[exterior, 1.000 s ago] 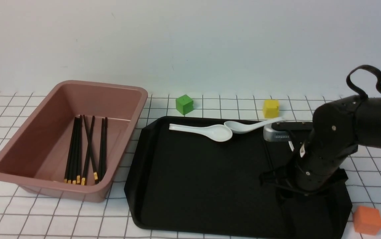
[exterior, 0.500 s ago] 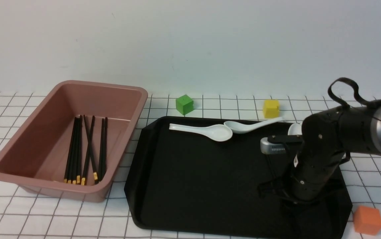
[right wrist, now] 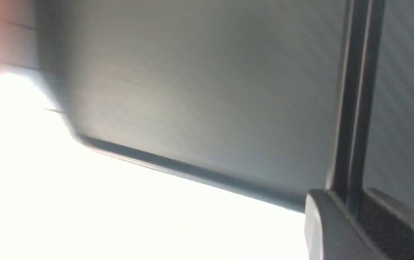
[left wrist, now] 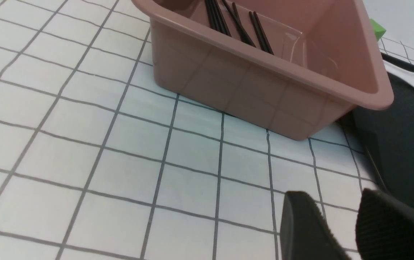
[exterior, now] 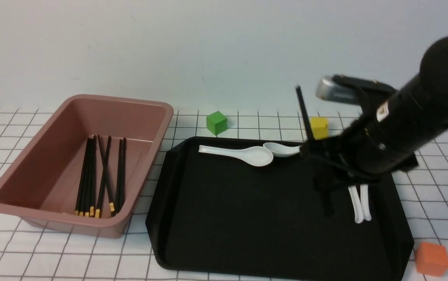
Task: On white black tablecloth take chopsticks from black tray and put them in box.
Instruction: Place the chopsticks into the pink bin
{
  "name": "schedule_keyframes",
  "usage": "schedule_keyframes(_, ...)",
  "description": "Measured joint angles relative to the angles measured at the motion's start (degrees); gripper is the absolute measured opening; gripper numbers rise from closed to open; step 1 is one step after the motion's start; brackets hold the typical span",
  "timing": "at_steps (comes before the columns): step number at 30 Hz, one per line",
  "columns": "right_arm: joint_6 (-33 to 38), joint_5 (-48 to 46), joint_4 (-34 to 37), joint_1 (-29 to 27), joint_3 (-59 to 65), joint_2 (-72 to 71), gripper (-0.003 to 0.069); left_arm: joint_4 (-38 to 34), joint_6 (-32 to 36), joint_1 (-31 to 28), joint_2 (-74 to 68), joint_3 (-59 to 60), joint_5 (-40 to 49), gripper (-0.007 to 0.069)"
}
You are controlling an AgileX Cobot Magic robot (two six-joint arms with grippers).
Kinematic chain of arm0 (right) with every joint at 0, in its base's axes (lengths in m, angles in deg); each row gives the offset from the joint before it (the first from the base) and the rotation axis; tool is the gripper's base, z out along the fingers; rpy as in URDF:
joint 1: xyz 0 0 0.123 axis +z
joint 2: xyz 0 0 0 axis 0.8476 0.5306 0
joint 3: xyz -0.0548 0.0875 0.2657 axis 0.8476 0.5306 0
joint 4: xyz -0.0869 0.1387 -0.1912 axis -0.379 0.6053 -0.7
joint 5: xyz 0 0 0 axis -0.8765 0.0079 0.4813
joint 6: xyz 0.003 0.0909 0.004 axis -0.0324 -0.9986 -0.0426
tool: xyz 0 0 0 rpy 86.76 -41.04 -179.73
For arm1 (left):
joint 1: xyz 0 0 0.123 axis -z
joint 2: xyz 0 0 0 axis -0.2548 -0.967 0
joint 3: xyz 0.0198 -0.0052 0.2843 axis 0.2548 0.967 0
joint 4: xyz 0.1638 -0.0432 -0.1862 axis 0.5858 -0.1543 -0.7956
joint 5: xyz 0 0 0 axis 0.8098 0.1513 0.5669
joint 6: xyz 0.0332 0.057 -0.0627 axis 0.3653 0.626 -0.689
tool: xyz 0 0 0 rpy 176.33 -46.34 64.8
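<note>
We see the right gripper [right wrist: 354, 216] clenched on the long, thin black chopsticks [exterior: 302, 111], 2 sticks side by side between its pads in the right wrist view. They hang tilted in the air above the right half of the large flat matte black plastic tray [exterior: 239, 218]; their upper end crosses in front of the small yellow cube [exterior: 320, 127] beyond the tray's far rim. On the tray, 2 white soup spoons [exterior: 247, 153] lie along its far edge and 2 more [exterior: 359, 205] lie below the arm near its right rim; its middle and near half show open black surface. A small green cube [exterior: 216, 122] sits beyond the tray's far left corner; a small orange cube [exterior: 431, 258] sits just off its near right corner. Just left of the tray stands the deep dusty-pink plastic tub [exterior: 138, 121], open-topped, with more black sticks [exterior: 99, 175] on its floor. The left gripper [left wrist: 336, 234] is released, fingers apart around nothing, low over the white black-gridded tablecloth [left wrist: 84, 126] beside the tray's left rim.
</note>
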Motion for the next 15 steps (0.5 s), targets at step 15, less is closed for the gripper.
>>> schedule_keyframes(15,6.23,8.75,6.26,17.38,-52.69,44.17,0.011,0.0,0.0,0.0,0.0,0.0,0.0,0.0238)
